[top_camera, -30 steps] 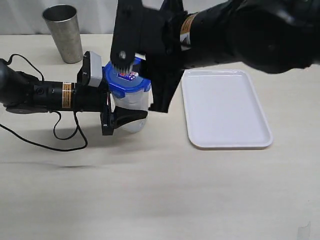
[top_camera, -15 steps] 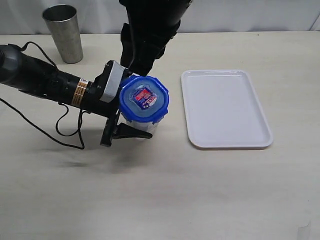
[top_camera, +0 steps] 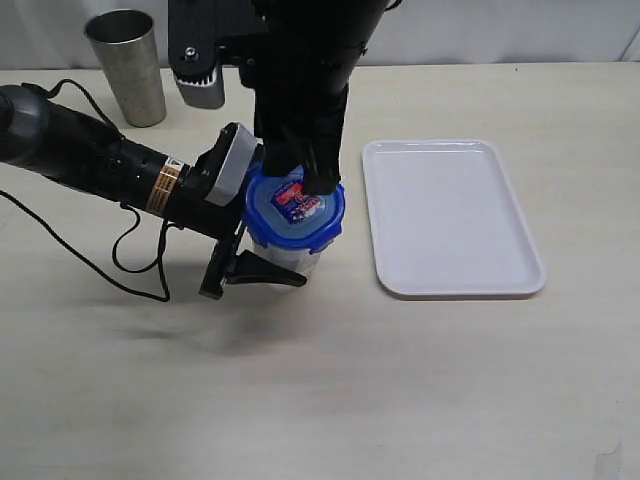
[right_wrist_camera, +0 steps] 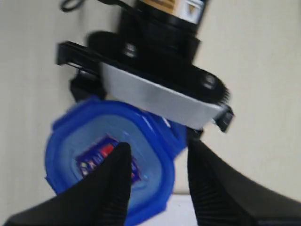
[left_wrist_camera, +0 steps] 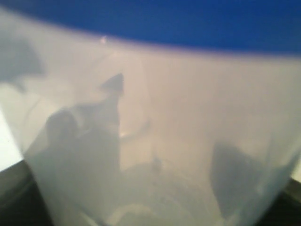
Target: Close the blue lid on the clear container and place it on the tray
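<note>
The clear container [top_camera: 288, 252] is held off the table by my left gripper [top_camera: 262, 250], which is shut on its wall; one black finger [top_camera: 262, 272] shows under it. The blue lid [top_camera: 296, 212] sits on the container's rim, sticker face up. My right gripper [top_camera: 300, 180] comes down from above and is open, one fingertip over the sticker and the other past the lid's edge. In the right wrist view the lid [right_wrist_camera: 89, 141] lies under the right gripper [right_wrist_camera: 159, 146]. The left wrist view is filled by the container wall [left_wrist_camera: 160, 122], with the lid's rim [left_wrist_camera: 188, 23] as a blue band. The white tray [top_camera: 452, 215] lies to the right, with nothing on it.
A grey steel cup [top_camera: 128, 65] stands at the back left. The left arm's black cable [top_camera: 130, 270] loops over the table on the left. The right arm's bulk [top_camera: 300, 70] hangs over the container.
The right gripper, lifted off half a second ago, has come back over the lid, still above it. The container, tipped with its lid toward the camera, now stands more upright.
</note>
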